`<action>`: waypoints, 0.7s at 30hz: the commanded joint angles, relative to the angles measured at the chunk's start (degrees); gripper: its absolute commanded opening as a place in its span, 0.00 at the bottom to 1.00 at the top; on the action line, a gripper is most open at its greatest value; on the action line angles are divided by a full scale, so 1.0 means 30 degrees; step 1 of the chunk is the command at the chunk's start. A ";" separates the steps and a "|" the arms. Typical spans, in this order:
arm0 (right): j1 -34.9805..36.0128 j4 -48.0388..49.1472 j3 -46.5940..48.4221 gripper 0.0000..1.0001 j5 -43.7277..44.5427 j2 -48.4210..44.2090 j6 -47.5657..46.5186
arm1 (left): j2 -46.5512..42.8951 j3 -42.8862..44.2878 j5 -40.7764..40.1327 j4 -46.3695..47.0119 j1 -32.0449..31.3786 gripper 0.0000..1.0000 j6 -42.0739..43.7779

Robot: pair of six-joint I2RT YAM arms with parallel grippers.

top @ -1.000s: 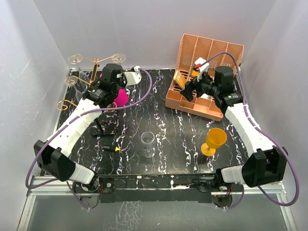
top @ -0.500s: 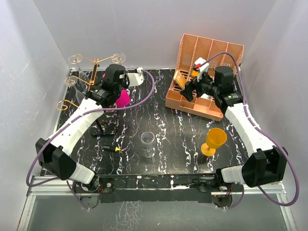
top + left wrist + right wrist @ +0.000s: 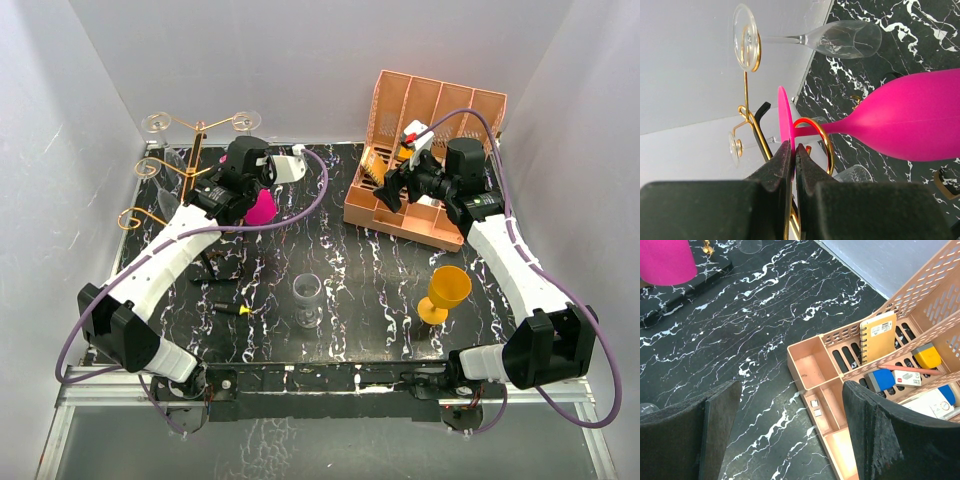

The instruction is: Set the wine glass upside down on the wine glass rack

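Mostly the left claw (image 3: 793,156) is buried under its own wrist in the top view, so only the wrist camera shows it: both pads pressed together on the thin, edge-on foot of the pink wine glass (image 3: 912,122), clamped. The stem looks threaded through a gold loop of the wine glass rack (image 3: 746,92), with the bowl just right of the rack; can't tell whether the foot bears on the wire. The rack's black base is partly hidden behind the left arm from above. A clear hanging glass (image 3: 845,39) sits on another rack arm, and a second clear glass hangs there too, its foot (image 3: 735,146) and stem in view. The dark item with a yellow tip (image 3: 238,310), nearer the arms than the rack, is too small to identify. The right claw (image 3: 790,407) is well right of the rack, pads wide apart with nothing between them, over the salmon-pink organiser (image 3: 812,367), which the frame edge cuts off. The surface (image 3: 370,270) is glossy black marble-look with white veins, boxed by plain white walls. The rack is thin gold wire with curled scroll arms. The organiser is slotted plastic holding a spiral notebook (image 3: 877,335). An upright clear glass (image 3: 308,298) and a yellow goblet (image 3: 447,290) stand nearer the arms and to the right of the rack.
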 commanded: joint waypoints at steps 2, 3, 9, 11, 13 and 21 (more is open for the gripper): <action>-0.0074 0.0993 0.0049 0.90 -0.0239 -0.0258 -0.0126 | -0.0097 0.1056 0.0116 -0.0402 -0.0317 0.00 -0.0383; -0.0089 0.0993 0.0038 0.90 -0.0237 -0.0258 -0.0146 | -0.0084 0.1159 0.0189 -0.0497 -0.0350 0.00 -0.0470; -0.0097 0.0993 0.0007 0.90 -0.0216 -0.0288 -0.0167 | -0.0073 0.1239 0.0135 -0.0913 -0.0516 0.00 -0.0482; -0.0083 0.0993 -0.0007 0.90 -0.0251 -0.0287 -0.0186 | -0.0161 0.1220 0.0052 -0.1033 -0.0547 0.00 -0.0416; -0.0084 0.0991 0.0007 0.90 -0.0237 -0.0251 -0.0168 | -0.0216 0.1178 -0.0090 -0.1152 -0.0602 0.00 -0.0360; -0.0095 0.0938 0.0035 0.90 -0.0296 -0.0207 -0.0146 | -0.0647 0.1161 -0.0666 -0.1683 -0.0675 0.00 -0.0125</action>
